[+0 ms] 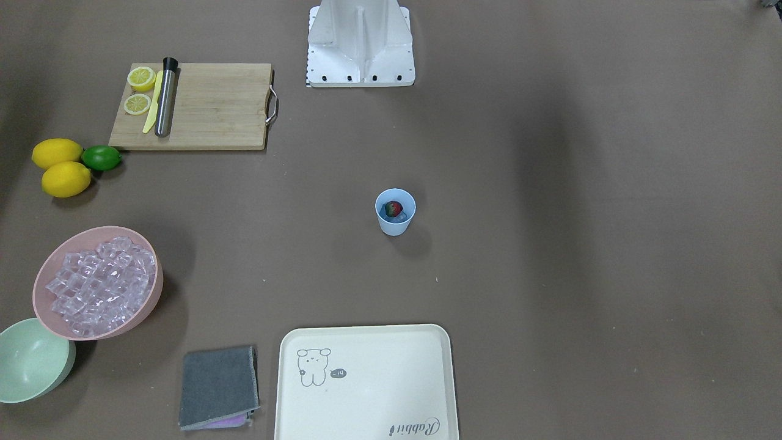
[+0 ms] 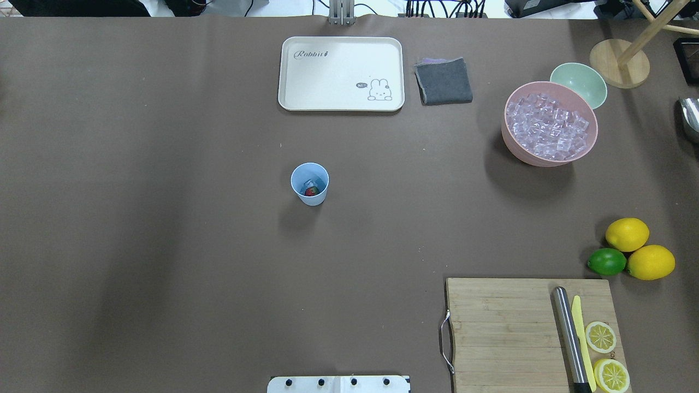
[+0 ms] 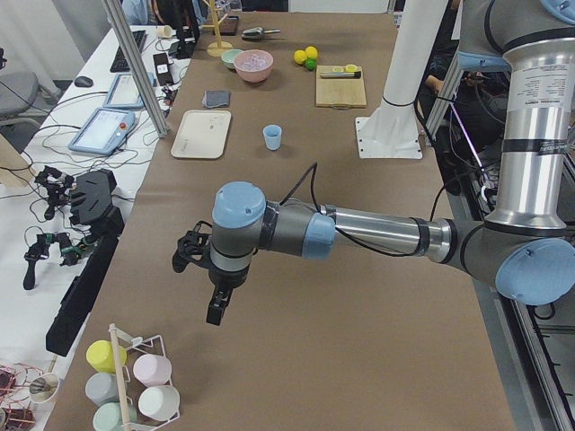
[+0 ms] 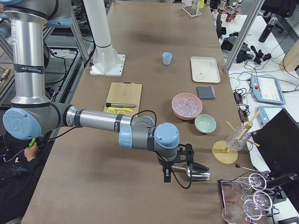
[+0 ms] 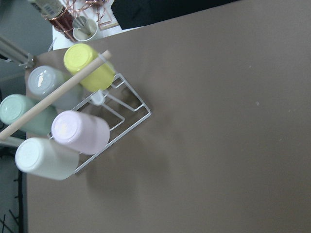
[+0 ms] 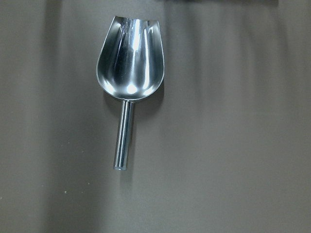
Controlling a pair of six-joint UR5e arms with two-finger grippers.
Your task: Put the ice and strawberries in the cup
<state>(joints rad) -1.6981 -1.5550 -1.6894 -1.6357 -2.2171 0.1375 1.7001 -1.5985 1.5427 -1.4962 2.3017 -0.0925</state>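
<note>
The pale-blue cup [image 1: 395, 212] stands upright mid-table, also in the overhead view [image 2: 309, 184]. Inside it lie the red strawberry [image 1: 391, 208] and a clear ice cube [image 1: 401, 216]. Many more ice cubes [image 2: 549, 125] fill the pink bowl [image 2: 513, 147]. My left gripper [image 3: 216, 307] hangs over the table's end near a mug rack, far from the cup; I cannot tell if it is open or shut. My right gripper [image 4: 166, 177] hovers at the other end above a metal scoop [image 6: 129, 73] lying on the table; its jaws cannot be judged either.
A mint-green bowl [image 2: 579, 84] touches the pink bowl. A white tray [image 2: 341, 73] and grey cloth [image 2: 443, 81] lie at the far edge. Cutting board [image 2: 524, 333] with lemon slices, knife and steel rod; two lemons and a lime [image 2: 606, 261] beside it. Mug rack [image 5: 73, 121].
</note>
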